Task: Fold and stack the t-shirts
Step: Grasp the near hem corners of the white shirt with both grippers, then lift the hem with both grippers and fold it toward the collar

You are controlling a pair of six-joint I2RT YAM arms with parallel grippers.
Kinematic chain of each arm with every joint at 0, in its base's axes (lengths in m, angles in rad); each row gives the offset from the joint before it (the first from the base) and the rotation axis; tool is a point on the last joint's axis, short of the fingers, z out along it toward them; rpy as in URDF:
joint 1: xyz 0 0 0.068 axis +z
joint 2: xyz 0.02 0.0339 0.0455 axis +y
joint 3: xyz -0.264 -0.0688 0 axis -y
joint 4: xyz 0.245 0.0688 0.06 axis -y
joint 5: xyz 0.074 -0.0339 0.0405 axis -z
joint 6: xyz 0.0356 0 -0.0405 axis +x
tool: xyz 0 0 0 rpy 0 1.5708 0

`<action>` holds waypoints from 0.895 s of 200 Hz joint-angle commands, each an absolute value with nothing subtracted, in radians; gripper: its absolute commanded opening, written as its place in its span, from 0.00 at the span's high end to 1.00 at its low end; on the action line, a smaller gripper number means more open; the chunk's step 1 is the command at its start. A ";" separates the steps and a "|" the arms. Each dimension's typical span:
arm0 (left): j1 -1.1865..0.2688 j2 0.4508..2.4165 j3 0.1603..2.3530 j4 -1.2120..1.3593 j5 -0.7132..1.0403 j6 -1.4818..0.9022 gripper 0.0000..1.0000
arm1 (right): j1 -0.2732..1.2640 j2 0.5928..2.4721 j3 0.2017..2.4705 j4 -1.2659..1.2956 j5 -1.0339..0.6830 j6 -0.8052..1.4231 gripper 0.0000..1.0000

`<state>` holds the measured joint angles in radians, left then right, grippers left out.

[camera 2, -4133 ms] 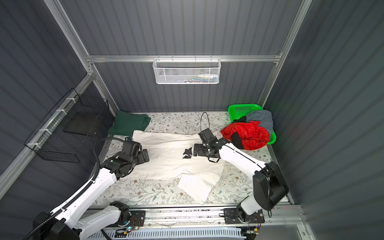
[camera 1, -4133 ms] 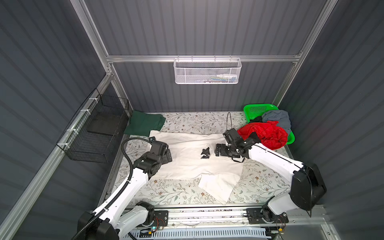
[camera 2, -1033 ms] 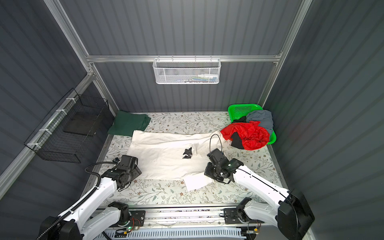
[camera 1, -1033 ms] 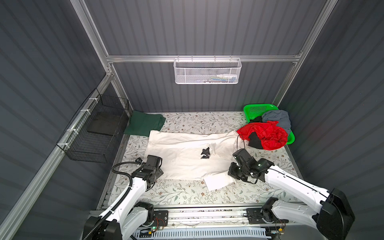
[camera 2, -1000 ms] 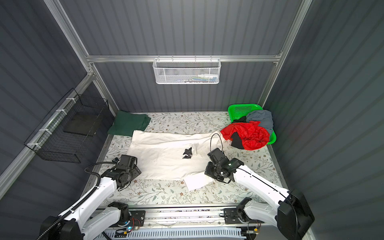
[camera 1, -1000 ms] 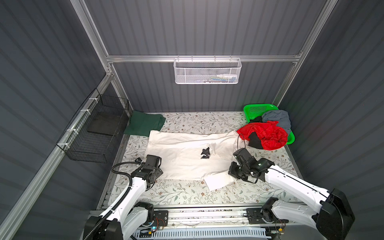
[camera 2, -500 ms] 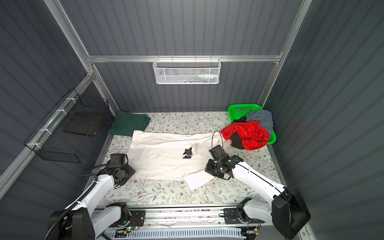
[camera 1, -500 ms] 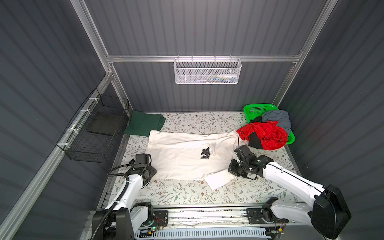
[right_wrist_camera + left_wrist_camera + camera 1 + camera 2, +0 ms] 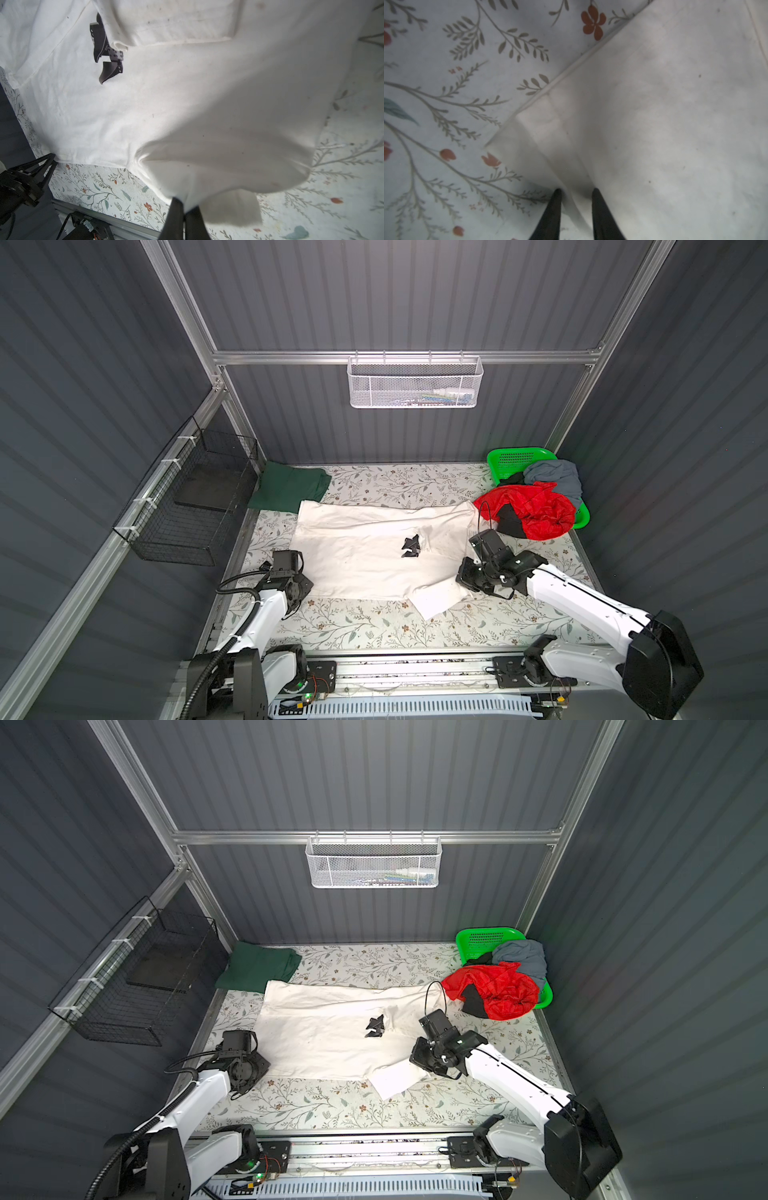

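A floral-print tabletop (image 9: pixel 374 626) carries a spread off-white t-shirt (image 9: pixel 357 560), a folded dark green t-shirt (image 9: pixel 286 487) at the far left corner, and a bright green basket (image 9: pixel 515 456) far right.

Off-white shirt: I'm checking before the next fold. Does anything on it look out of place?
No. There is just a small black print near the middle of the off-white t-shirt. The right wrist view shows a dotted pattern in it, part of the print, not hardware.

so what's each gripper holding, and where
Only the right gripper holds the white shirt, by its near sleeve edge; the left gripper is still closing on its near hem corner.
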<state>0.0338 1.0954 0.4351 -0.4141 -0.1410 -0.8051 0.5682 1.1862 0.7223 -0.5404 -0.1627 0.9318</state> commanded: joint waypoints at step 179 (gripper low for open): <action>0.039 1.072 0.565 -0.475 -0.089 -0.732 1.00 | 0.562 1.144 0.776 -0.557 -0.098 0.946 1.00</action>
